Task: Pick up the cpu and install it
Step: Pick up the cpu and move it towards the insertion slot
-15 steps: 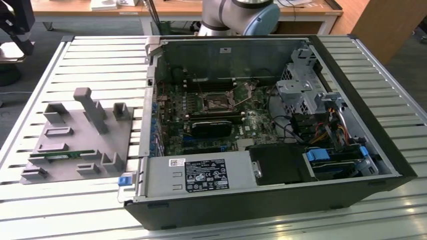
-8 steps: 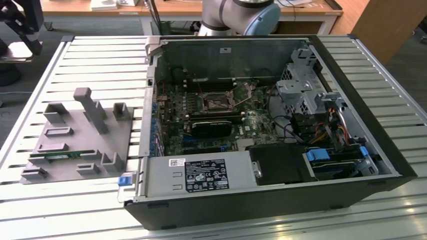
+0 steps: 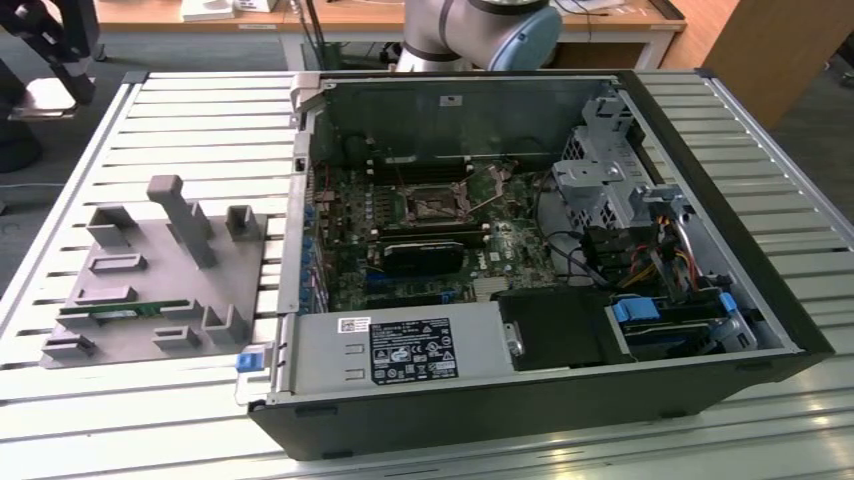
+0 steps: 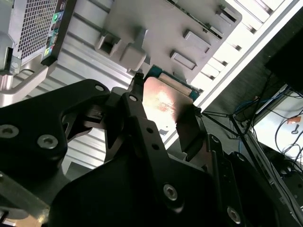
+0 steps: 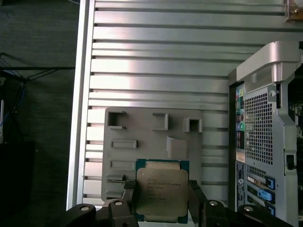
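Your gripper [image 5: 162,197] has its fingers [image 5: 128,195] clamped on opposite edges of the cpu [image 5: 161,187], which is held silver face up above the grey parts tray [image 5: 142,127], beside the open computer case [image 5: 265,118].

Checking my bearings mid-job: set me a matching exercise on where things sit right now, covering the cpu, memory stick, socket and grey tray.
Things:
1. cpu
2. memory stick
3. socket
4. grey tray

Places:
A. on the slatted table, at the exterior view's left of the case
B. inside the open case
C. gripped in the claw, above the grey tray
D. lying on the grey tray

Pairs: 1-C; 2-D; 3-B; 4-A
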`<action>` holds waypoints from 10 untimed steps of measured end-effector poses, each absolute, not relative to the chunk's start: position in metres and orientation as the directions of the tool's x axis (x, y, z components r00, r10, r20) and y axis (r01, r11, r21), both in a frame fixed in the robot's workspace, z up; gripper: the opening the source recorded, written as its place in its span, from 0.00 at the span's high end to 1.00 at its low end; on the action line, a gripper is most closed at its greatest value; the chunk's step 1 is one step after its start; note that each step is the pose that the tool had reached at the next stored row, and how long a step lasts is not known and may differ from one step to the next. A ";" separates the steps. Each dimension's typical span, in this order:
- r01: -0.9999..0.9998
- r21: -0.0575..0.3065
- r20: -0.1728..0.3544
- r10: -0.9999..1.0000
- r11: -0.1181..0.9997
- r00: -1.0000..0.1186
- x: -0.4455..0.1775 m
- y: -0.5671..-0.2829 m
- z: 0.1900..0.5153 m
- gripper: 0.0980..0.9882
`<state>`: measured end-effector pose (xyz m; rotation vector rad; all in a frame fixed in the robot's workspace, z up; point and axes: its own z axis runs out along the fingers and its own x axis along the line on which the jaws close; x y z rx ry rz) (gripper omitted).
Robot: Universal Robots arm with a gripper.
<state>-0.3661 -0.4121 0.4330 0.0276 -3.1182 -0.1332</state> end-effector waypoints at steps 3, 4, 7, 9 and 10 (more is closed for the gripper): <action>-0.017 0.086 0.020 -0.018 0.996 -1.000 -0.361 -0.412 0.434 0.52; -0.017 0.086 0.020 -0.018 0.996 -1.000 -0.358 -0.412 0.434 0.52; -0.017 0.085 0.020 -0.019 0.996 -1.000 -0.352 -0.412 0.434 0.52; -0.017 0.086 0.020 -0.019 0.996 -1.000 -0.348 -0.412 0.434 0.52; -0.017 0.086 0.020 -0.019 0.996 -1.000 -0.347 -0.412 0.434 0.52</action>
